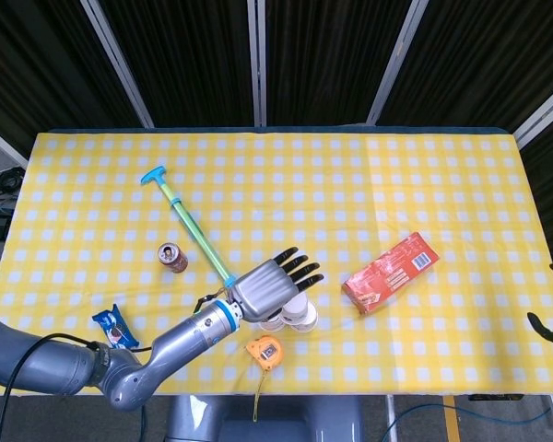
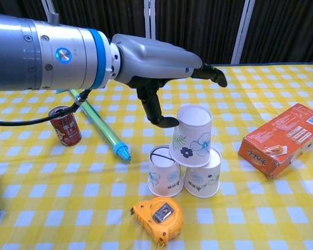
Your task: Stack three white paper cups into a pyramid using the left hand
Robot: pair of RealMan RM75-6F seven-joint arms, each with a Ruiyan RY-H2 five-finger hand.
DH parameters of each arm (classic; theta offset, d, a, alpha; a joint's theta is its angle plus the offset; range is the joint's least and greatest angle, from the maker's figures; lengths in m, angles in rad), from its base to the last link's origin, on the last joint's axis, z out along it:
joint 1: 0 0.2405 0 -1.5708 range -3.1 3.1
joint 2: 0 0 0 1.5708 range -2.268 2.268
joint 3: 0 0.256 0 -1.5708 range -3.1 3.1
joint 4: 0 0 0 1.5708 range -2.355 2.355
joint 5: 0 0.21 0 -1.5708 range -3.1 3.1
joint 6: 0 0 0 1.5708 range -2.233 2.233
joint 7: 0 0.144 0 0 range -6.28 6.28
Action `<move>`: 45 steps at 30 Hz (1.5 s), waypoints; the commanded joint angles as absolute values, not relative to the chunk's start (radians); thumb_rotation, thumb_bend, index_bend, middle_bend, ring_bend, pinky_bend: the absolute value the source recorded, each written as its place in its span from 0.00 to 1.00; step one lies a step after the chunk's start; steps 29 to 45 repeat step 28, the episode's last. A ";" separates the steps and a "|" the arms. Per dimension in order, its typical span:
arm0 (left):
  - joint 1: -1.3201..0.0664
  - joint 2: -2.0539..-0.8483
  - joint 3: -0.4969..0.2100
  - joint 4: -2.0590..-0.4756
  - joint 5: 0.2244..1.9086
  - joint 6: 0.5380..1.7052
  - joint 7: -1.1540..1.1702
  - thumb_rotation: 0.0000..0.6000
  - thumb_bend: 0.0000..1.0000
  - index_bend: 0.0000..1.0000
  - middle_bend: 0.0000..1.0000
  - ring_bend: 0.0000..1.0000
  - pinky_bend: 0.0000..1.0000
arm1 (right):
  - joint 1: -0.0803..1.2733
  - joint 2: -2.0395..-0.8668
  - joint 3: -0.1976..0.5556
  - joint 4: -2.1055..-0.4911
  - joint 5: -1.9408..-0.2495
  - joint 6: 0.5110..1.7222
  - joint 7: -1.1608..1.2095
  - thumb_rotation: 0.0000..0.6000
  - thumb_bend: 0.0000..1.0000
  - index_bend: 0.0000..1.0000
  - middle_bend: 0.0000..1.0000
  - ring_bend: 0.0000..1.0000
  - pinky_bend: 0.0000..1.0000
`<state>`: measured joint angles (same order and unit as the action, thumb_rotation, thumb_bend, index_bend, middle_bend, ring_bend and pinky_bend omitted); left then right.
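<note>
Nearest the camera in the chest view, at lower centre, an orange tape measure (image 2: 157, 217) lies on the yellow checked tabletop (image 2: 261, 208). Just behind it the two base cups stand rim-down and touching: the left base cup (image 2: 164, 178) and the right base cup (image 2: 201, 175). The top cup (image 2: 192, 136) sits above the seam between them, about level, its rim at the bottom.

Above and behind it hangs the left hand (image 2: 156, 57). Its fingers (image 2: 211, 73) are stretched out wide and hold nothing; the thumb (image 2: 155, 109) points down just beside the top cup's left wall, and I cannot tell whether it touches.

The step in hand looks like the release. Done well, that means lifting the hand straight up and away toward the upper left, keeping the thumb from brushing the top cup, which could slide off the base cups. If the cup looks unsteady, a light nudge to level it should come first.

Farther back lie a green and blue stick (image 2: 100, 126) and a red can (image 2: 64, 126) at left, and an orange box (image 2: 281, 138) at right. The right hand shows only at the right edge of the head view.
</note>
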<state>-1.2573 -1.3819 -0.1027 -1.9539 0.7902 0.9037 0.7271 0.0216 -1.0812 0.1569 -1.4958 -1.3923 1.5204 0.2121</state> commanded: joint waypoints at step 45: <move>-0.422 -1.297 0.241 -1.756 1.366 1.738 0.408 1.00 0.16 0.00 0.00 0.00 0.00 | 0.042 -1.121 0.093 -1.543 -1.457 1.486 0.045 1.00 0.09 0.04 0.00 0.00 0.04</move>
